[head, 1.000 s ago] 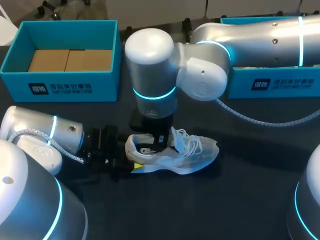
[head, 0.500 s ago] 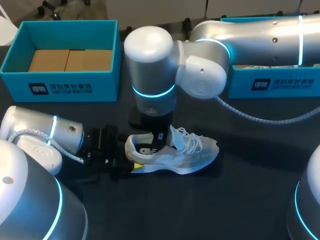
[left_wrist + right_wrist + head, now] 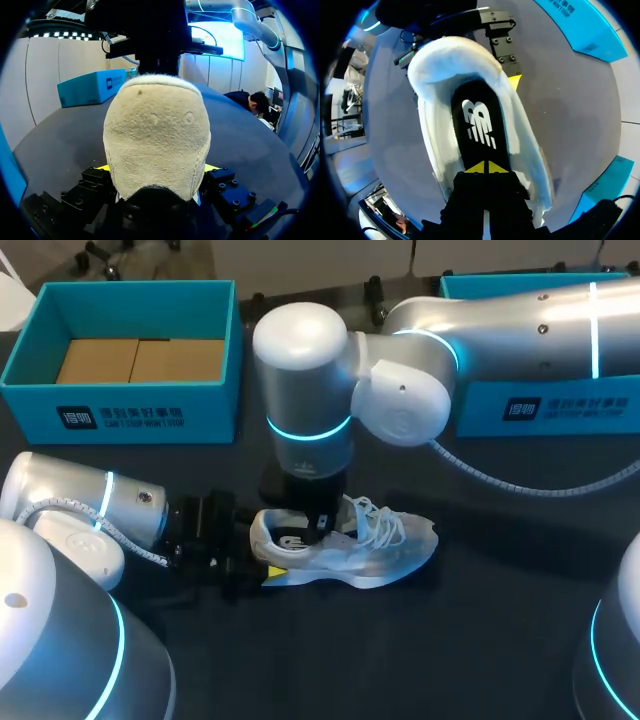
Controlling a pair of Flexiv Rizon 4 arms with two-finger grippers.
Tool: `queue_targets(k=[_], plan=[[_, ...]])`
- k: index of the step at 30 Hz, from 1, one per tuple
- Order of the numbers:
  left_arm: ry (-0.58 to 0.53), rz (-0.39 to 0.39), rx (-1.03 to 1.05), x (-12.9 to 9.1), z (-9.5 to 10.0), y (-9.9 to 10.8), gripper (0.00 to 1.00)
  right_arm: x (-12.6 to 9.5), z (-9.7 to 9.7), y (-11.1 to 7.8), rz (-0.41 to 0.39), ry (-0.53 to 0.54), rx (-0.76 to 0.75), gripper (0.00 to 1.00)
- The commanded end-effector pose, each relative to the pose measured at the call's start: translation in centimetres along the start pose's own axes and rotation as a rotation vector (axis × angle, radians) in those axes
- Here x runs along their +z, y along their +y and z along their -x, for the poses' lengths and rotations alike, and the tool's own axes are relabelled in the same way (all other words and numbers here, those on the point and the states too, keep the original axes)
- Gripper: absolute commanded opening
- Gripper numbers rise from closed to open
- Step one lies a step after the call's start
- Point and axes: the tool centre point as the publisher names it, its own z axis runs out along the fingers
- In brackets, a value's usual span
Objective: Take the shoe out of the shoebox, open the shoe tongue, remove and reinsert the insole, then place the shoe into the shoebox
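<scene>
Our left gripper [image 3: 157, 169] is clamped on the heel of the shoe [image 3: 370, 545]. In the left wrist view the pale, fuzzy heel fills the space between the fingers, and a sliver of each yellow fingertip [image 3: 102, 168] shows hard against it on either side. The jaws stand about as wide as the heel itself. Seen from above, this gripper lies low over the table [image 3: 480, 640] and meets the shoe from its 9 o'clock side.

The shoe, a white trainer, sits out on the dark table with its heel toward 9 o'clock and its toe toward 3 o'clock. Its opening faces upward, and its white laces [image 3: 382, 522] lie loose over the front.

Our right gripper [image 3: 485, 167] hangs straight down into the shoe's opening. Its two yellow tips are together, with only a hairline between them. They are coming down toward the black insole [image 3: 479, 120], which lies inside the shoe (its white logo is in plain sight just ahead of the tips, toward the heel). We cannot tell whether any of the insole is pinched between the tips. Beyond the heel, the right wrist view takes in the black body of the left gripper.

The shoebox [image 3: 120, 400], teal and open-topped with a brown floor, stands at about 10 o'clock of the shoe, well apart from it. A second teal box [image 3: 560, 405] stands at about 2 o'clock, partly hidden behind the right arm.
</scene>
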Motion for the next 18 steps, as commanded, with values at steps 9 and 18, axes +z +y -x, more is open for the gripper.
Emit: queue_targets(k=[9, 18], plan=[[-0.001, 0.003, 0.000, 0.2, 0.3, 0.2, 0.00, -0.3, 0.5, 0.1, 0.010, -0.106, 0.027, 0.13], [-0.001, 0.003, 0.000, 0.2, 0.3, 0.2, 0.00, -0.1, 1.2, 0.5, 0.022, -0.128, 0.018, 0.31]])
